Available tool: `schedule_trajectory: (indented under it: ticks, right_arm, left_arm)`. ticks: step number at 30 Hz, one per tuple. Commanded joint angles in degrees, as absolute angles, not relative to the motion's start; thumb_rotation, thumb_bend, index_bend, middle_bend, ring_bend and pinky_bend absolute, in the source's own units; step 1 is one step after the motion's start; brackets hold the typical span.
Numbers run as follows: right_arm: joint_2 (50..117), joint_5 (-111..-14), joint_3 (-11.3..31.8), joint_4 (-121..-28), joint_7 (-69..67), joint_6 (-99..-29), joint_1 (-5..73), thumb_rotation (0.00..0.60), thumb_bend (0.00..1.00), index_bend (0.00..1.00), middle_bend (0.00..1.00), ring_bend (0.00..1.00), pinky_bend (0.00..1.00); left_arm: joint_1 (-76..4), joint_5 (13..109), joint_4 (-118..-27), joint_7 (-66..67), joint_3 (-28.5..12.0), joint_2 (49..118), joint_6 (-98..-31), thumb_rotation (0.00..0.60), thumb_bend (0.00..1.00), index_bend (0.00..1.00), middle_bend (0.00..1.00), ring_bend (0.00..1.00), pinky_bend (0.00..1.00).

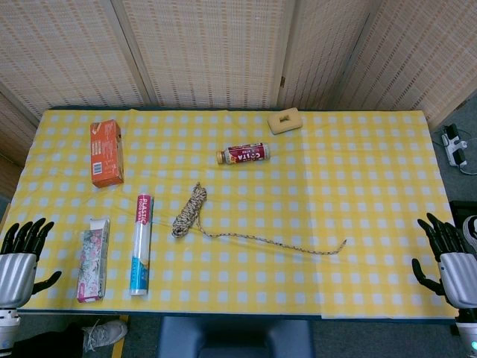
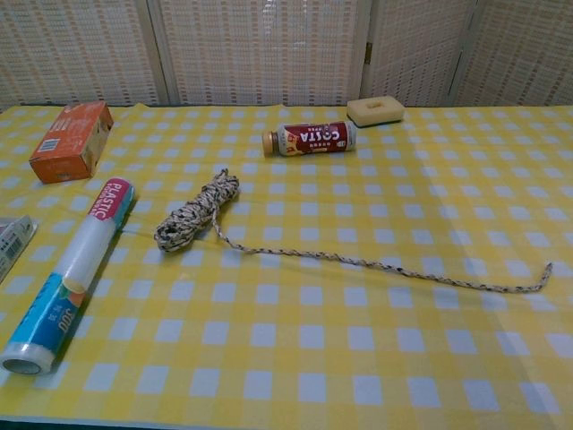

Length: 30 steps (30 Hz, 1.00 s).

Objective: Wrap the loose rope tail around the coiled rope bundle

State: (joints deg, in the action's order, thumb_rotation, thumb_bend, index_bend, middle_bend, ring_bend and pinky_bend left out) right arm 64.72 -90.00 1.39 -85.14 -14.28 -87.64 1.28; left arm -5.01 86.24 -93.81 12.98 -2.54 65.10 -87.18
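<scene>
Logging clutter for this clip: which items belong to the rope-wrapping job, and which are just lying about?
Job:
coiled rope bundle
loose rope tail
left hand and right hand, both open at the table edges

Lying about:
orange box
Costa bottle
plastic wrap roll
floral box
tan block

Legible labels on the table
You can read "COSTA" on the bottle (image 2: 311,138) and "PLASTIC" on the roll (image 2: 73,273); the box (image 2: 72,141) print is illegible.
</scene>
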Motion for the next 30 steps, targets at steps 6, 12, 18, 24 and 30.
schedule_trajectory:
  ticks: [6, 12, 18, 24, 30]
  right_arm:
    - [64.54, -89.77, 1.46, -85.37, -14.1, -87.34, 1.45, 0.6, 0.51, 0.0, 0.0, 0.02, 0.0]
    - [64.3, -89.77, 1.54, -85.43, -14.24, -87.93, 1.21, 0.6, 0.51, 0.0, 0.0, 0.02, 0.0]
    - [63.8, -89.23, 2.0, -85.6, -14.31, -88.81, 0.81, 0.6, 0.51, 0.0, 0.0, 0.02, 0.0]
    - [63.03, -89.37, 2.37, -86.23, -13.92, -89.82, 0.55, 0.6, 0.51, 0.0, 0.0, 0.02, 0.0]
    - [62.86, -89.68, 2.28, -86.72, -13.58, -90.1, 0.43, 0.6, 0.51, 0.0, 0.0, 0.01, 0.0]
  left_arm:
    - [-5.12, 85.1, -93.71, 13.53, -2.76, 65.38, -86.38, 0.6, 0.16, 0.15, 0.1, 0.11, 0.0]
    - [-5.36, 85.27, -93.87, 12.61, -2.84, 65.07, -86.08, 0.6, 0.16, 0.15, 0.1, 0.11, 0.0]
    - [-7.32, 86.73, -95.09, 11.99, -3.99, 64.41, -85.27, 0.6, 0.16, 0.16, 0.11, 0.12, 0.0]
    - [-11.96, 89.96, -98.25, 11.12, -5.92, 63.29, -82.28, 0.6, 0.17, 0.21, 0.17, 0.17, 0.02]
    - [-18.49, 91.53, -102.16, 11.77, -8.75, 64.52, -76.9, 0.6, 0.17, 0.3, 0.28, 0.29, 0.13]
